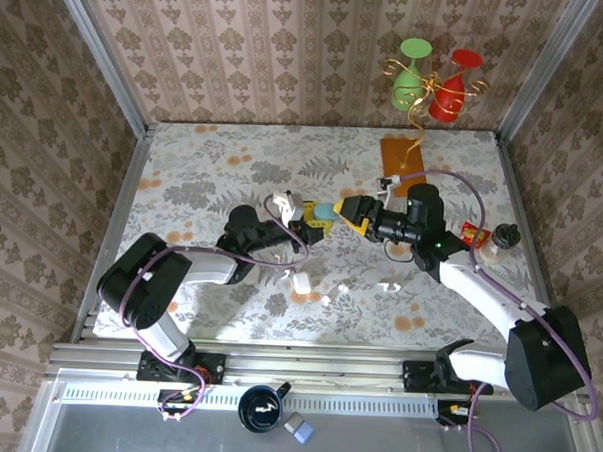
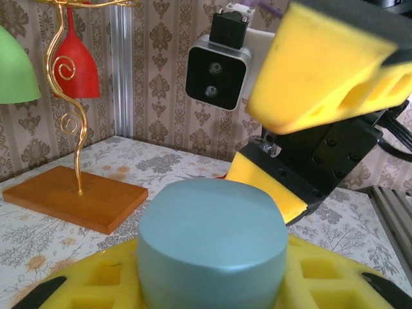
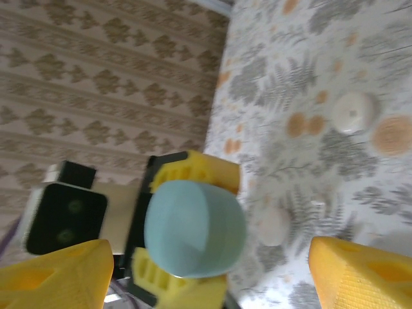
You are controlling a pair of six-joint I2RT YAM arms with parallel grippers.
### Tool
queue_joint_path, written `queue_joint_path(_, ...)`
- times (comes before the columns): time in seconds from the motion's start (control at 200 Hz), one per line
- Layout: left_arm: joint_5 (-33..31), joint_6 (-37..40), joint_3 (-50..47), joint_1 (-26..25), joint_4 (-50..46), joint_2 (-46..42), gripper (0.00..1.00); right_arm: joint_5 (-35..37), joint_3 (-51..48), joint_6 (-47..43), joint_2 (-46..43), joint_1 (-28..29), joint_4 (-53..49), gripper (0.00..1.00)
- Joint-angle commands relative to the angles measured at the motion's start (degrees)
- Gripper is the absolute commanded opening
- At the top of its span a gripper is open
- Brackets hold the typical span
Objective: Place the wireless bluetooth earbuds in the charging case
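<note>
Left gripper (image 1: 315,225): clamped on pale-blue charging case (image 2: 212,248), held above table (image 1: 204,172). Right gripper (image 1: 354,210): jaws apart, empty, facing case. Earbuds (image 1: 344,287): loose on table, nearer the bases. Step: presenting case, seemingly closed. Next: likely open lid, then fetch earbud.

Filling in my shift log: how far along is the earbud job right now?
Nothing looks inserted yet: small white earbuds lie on the table, and the blue case looks closed. In hand: the left claw holds that case up, with the open, empty right claw facing it. Left: opening the case and seating the earbuds.
</note>
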Motion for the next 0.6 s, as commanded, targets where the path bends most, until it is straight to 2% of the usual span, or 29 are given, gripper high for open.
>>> queue_joint_path(0.0, 0.45, -0.99, 2.03, 0.26, 3.08, -1.02, 0.16, -6.86, -1.10, 12.41, 2.20, -0.06, 18.52, 0.79)
queue_joint_path(0.23, 0.14, -0.94, 3.62, 0.00, 3.08, -1.14, 0.16, -8.08, -1.92, 22.84, 7.80, -0.05, 33.13, 0.74)
queue_joint_path(0.34, -0.16, -0.51, 4.23, -0.10, 3.24, -0.92, 0.16, -8.15, -2.34, 24.81, 9.67, -0.01, 35.11, 0.72)
queue_joint_path(0.425, -2.27, 0.18, 4.50, -0.09, 3.18, -0.77, 0.16, -8.10, -2.37, 24.97, 9.86, -0.02, 34.96, 0.64)
queue_joint_path(0.485, -3.08, 1.06, 4.42, -0.06, 3.19, -0.55, 0.16, -8.14, -2.23, 24.91, 9.73, -0.03, 34.36, 0.53)
queue_joint_path(0.595, -3.33, 1.29, 4.68, 0.25, 3.17, 0.27, 0.16, -8.27, -1.95, 23.79, 9.28, -0.12, 31.96, 0.39)
